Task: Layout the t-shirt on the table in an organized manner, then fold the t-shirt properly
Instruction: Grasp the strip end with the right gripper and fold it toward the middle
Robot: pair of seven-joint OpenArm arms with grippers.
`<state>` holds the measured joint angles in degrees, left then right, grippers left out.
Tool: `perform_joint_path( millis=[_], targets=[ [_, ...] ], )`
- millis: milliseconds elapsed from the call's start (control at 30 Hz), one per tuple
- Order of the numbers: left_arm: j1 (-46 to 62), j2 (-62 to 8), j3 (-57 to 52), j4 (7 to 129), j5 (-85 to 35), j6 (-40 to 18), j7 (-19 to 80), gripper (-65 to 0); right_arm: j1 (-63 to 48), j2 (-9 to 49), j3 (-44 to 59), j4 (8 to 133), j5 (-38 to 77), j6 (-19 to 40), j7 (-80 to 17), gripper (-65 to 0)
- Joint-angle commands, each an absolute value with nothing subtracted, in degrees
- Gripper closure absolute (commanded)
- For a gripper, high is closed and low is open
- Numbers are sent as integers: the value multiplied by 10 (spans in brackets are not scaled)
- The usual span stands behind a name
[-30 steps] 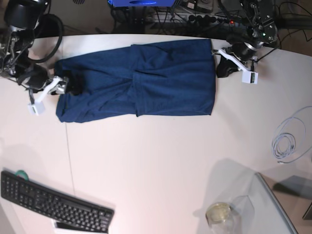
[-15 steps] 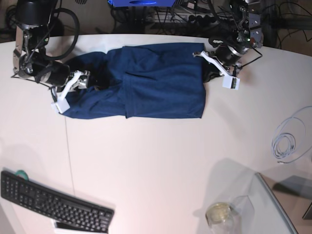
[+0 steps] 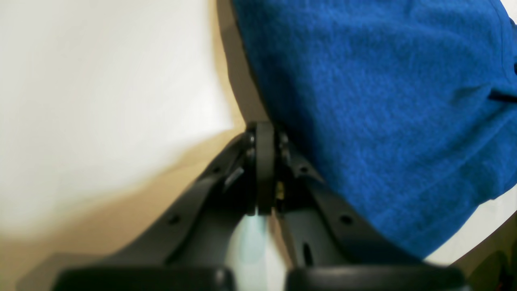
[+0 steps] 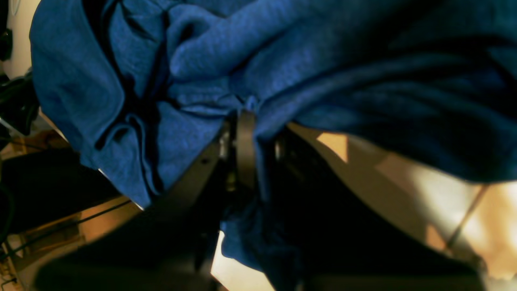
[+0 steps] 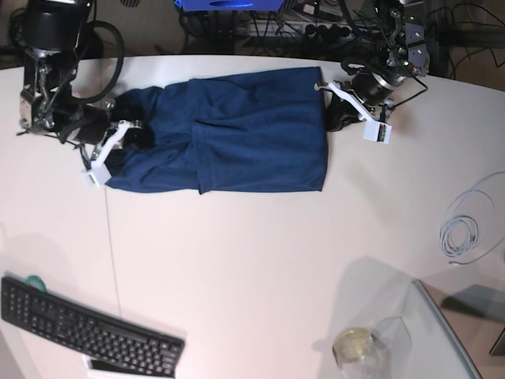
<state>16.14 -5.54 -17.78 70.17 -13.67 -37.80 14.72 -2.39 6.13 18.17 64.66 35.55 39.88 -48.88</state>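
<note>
The navy t-shirt [image 5: 252, 130] lies spread across the far part of the white table [image 5: 237, 268], with a fold ridge down its middle and its left end bunched. My left gripper [image 5: 333, 118] is at the shirt's right edge. In the left wrist view the gripper [image 3: 264, 133] is shut, with the shirt's edge [image 3: 383, 101] at its tips. My right gripper [image 5: 126, 136] is at the bunched left end. In the right wrist view it [image 4: 245, 121] is shut on gathered cloth [image 4: 323, 60].
A black keyboard [image 5: 87, 332] lies at the front left. A coiled grey cable [image 5: 465, 229] lies at the right. A glass panel [image 5: 442, 339] and a glass jar [image 5: 355, 346] are at the front right. Cables and power strips [image 5: 300, 28] run behind the table's far edge.
Both grippers have moved inward with the shirt's ends. The shirt's right edge has shifted left, its left end right, so it spans less width and bunches at the left.
</note>
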Motion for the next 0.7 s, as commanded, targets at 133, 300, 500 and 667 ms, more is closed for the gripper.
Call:
perform_joint_path(
  millis=[133, 300, 500, 667],
  targets=[
    [153, -58, -173, 709, -133, -380, 150, 0, -31, 62, 180, 727, 366, 400, -516, -2],
    [148, -56, -173, 710, -133, -380, 150, 0, -51, 43, 179, 834, 366, 400, -571, -2],
    [147, -52, -173, 710, -133, -380, 151, 0, -68, 13, 177, 925, 366, 400, -618, -2],
    [147, -47, -173, 710, -133, -380, 151, 0, -90, -14, 110, 975, 366, 400, -630, -2]
  ],
)
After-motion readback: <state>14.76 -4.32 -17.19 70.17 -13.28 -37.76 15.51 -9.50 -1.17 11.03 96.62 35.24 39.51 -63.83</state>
